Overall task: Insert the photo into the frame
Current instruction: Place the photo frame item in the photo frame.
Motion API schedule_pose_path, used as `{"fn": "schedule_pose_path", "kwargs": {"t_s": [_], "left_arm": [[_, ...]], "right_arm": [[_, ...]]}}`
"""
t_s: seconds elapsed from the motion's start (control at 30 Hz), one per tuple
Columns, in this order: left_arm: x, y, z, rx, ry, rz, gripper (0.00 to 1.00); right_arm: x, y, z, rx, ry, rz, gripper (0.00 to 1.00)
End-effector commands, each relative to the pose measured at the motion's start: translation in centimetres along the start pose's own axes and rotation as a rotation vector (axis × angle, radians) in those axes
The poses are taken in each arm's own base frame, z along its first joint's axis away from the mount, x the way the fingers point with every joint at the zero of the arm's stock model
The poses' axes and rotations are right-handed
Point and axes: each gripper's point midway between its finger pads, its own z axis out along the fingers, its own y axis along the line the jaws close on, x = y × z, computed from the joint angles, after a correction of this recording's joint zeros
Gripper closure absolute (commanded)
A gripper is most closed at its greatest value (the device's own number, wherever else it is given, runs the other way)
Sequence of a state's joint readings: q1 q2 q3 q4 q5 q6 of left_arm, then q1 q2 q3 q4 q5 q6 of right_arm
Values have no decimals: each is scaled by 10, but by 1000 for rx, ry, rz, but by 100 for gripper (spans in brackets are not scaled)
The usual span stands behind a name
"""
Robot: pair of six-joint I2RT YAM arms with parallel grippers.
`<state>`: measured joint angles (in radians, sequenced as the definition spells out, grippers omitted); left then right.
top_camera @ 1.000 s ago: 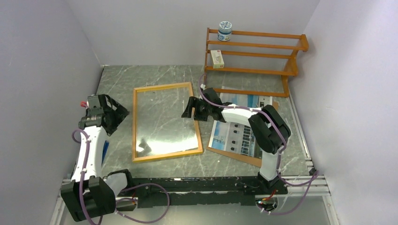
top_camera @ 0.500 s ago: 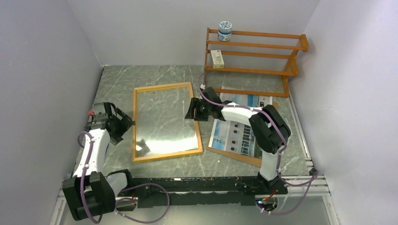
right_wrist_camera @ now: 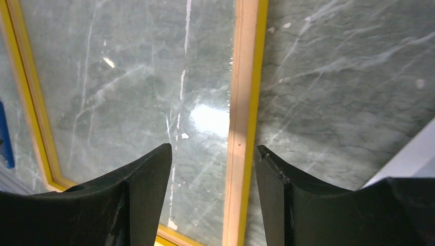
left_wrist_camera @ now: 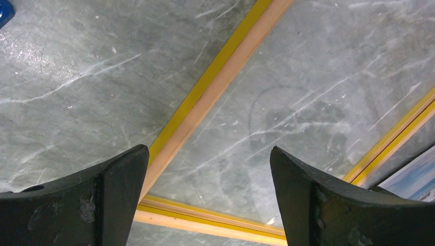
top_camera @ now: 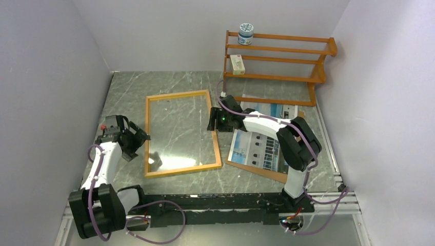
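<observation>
The thin rectangular picture frame (top_camera: pixel 183 168), pale wood side up with a yellow edge, lies flat on the grey marbled table (top_camera: pixel 128 89). The left gripper (top_camera: pixel 140 137) hangs over its left rail, spread wide and holding nothing. The right gripper (top_camera: pixel 212 123) straddles its right rail, partly apart and not clamped. The paper photo of a white building (top_camera: pixel 256 148) lies face up just right of the frame, on a brown cardboard board (top_camera: pixel 261 173).
</observation>
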<state>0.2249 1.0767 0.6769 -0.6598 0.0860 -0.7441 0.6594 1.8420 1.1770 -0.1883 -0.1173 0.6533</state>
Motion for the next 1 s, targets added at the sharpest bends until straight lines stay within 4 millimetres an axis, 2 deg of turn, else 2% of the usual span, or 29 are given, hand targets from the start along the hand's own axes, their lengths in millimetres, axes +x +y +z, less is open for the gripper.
{"fn": "schedule_pose_path", "kwargs": {"t_s": [0.0,0.2,0.3,0.4,0.5,0.6,0.77,0.87,0.97], "left_arm": [[-2,-1,6,10,-10,11,6],[3,-3,12,26,17,14,8],[0,-8,8,43,10,22,8],[-8,-12,-3,49,-22,36,8],[-19,-19,-20,55,-62,52,8],[-21,-39,-33,151,-57,109,8],[-12,-66,-49,223,-12,207,10],[4,-90,-53,324,32,262,10],[35,-124,-58,452,112,339,10]], "right_arm": [[-17,-4,-17,58,-67,-49,35],[-1,-8,-13,48,-19,-47,34],[4,-6,-15,34,-2,-49,35],[4,-11,-25,55,-7,-53,35],[-3,-26,-45,108,-58,-44,35],[-9,-56,-66,190,-102,2,35],[-5,-122,-106,357,-152,114,34],[4,-163,-130,463,-170,192,31],[19,-194,-149,574,-174,248,26]]}}
